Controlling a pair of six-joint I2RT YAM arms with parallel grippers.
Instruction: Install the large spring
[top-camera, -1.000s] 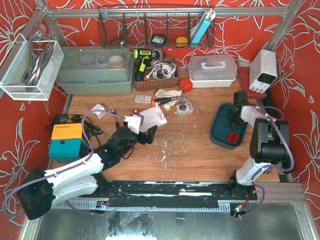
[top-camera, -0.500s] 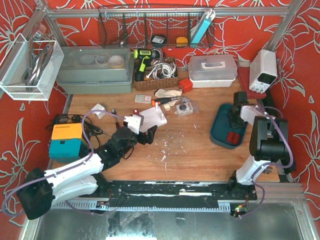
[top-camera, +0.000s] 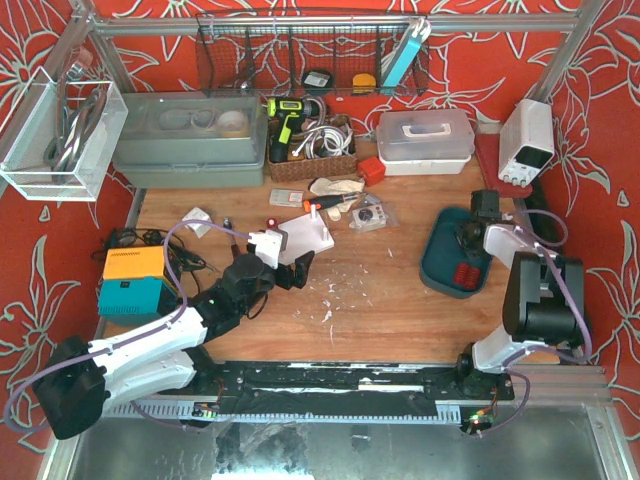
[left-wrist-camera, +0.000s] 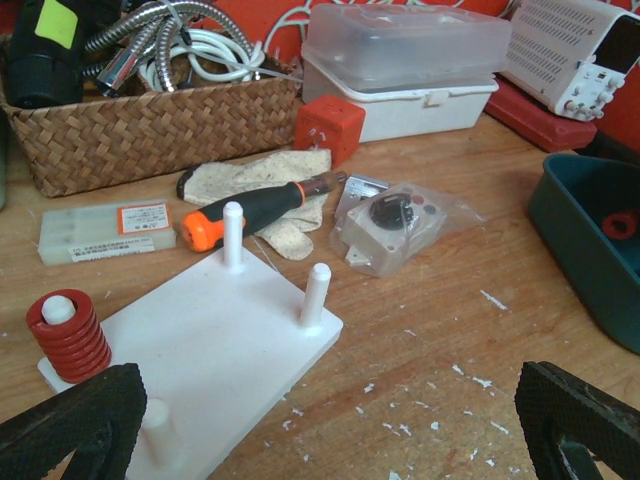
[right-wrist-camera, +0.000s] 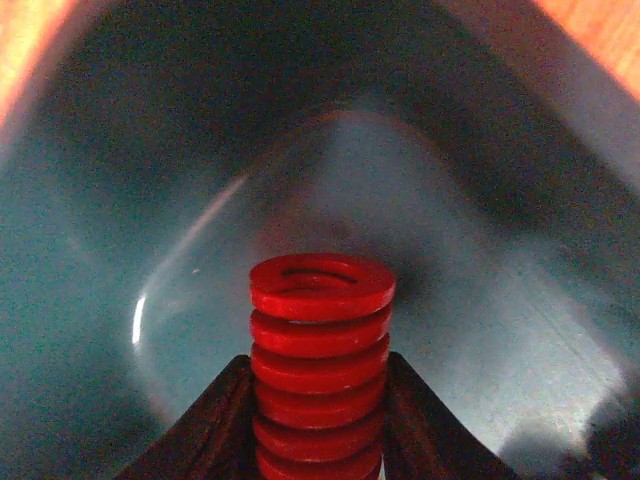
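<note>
In the right wrist view, a large red coil spring (right-wrist-camera: 322, 350) stands between my right gripper's (right-wrist-camera: 320, 410) black fingers, which press on its two sides over the floor of the teal tray (right-wrist-camera: 150, 150). Seen from above, that gripper (top-camera: 468, 242) reaches down into the tray (top-camera: 438, 262) at the right. The white peg board (top-camera: 308, 238) lies mid-table. A red spring (left-wrist-camera: 68, 335) sits on its far-left peg (left-wrist-camera: 58, 310), and the other pegs (left-wrist-camera: 316, 292) are bare. My left gripper (top-camera: 291, 270) hovers wide open just in front of the board (left-wrist-camera: 210, 350), holding nothing.
Behind the board lie an orange-handled screwdriver (left-wrist-camera: 250, 208), a glove (left-wrist-camera: 270, 180), a bagged part (left-wrist-camera: 395, 220) and a wicker basket (left-wrist-camera: 150, 125). Two more red pieces (top-camera: 466, 275) rest in the tray. A power supply (top-camera: 525, 140) stands at the back right, an orange-teal box (top-camera: 132, 280) at the left.
The right gripper's fingers have closed in on the red spring inside the tray, and the right arm has shifted slightly. The left arm has stayed still.
</note>
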